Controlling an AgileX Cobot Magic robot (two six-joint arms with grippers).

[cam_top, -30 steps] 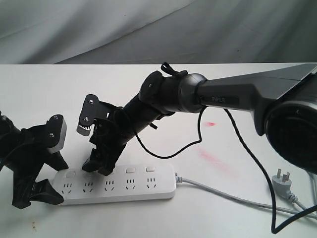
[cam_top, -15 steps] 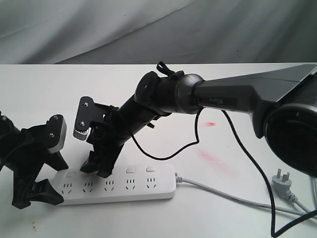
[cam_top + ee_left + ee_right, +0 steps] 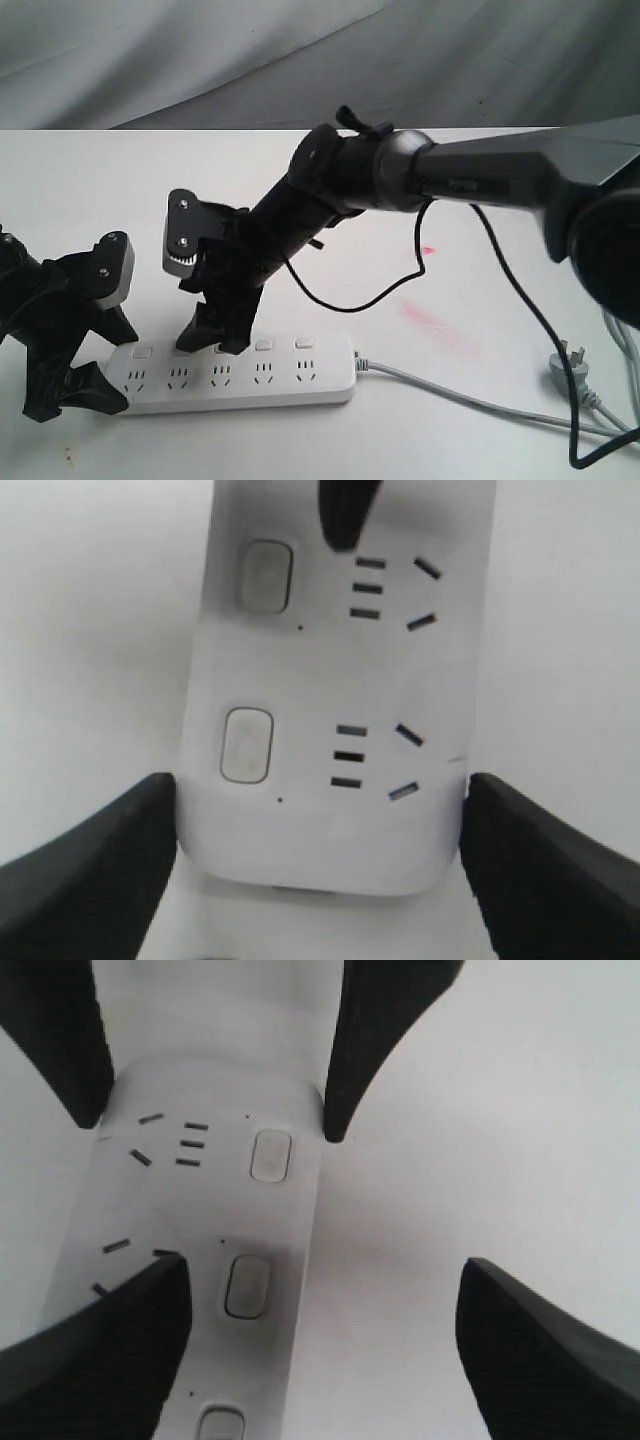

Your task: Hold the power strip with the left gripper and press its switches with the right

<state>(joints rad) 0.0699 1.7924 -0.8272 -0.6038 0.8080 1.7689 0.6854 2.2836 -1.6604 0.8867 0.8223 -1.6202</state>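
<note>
The white power strip [image 3: 285, 380] lies along the table's front, its grey cord [image 3: 450, 395] running right to a plug [image 3: 567, 365]. My left gripper [image 3: 100, 375] is shut on the strip's left end. In the left wrist view the strip [image 3: 330, 680] fills the gap of that gripper [image 3: 320, 855], both black jaws against its long sides. My right gripper [image 3: 215, 338] hangs open over the switches [image 3: 264, 345], tips near the second and third. In the right wrist view this gripper [image 3: 320, 1350] has one finger [image 3: 100, 1350] over the sockets beside a switch [image 3: 248, 1287] and the other over bare table; contact is unclear.
The right arm [image 3: 480, 180] reaches in from the right with a black cable [image 3: 350, 300] looping below it. Red smears [image 3: 435, 325] mark the white table [image 3: 90, 180]. A grey cloth backdrop [image 3: 300, 60] hangs behind the far edge.
The right gripper has shifted a little to the right along the switch row, and its arm has lifted slightly. The left gripper and the strip have stayed put.
</note>
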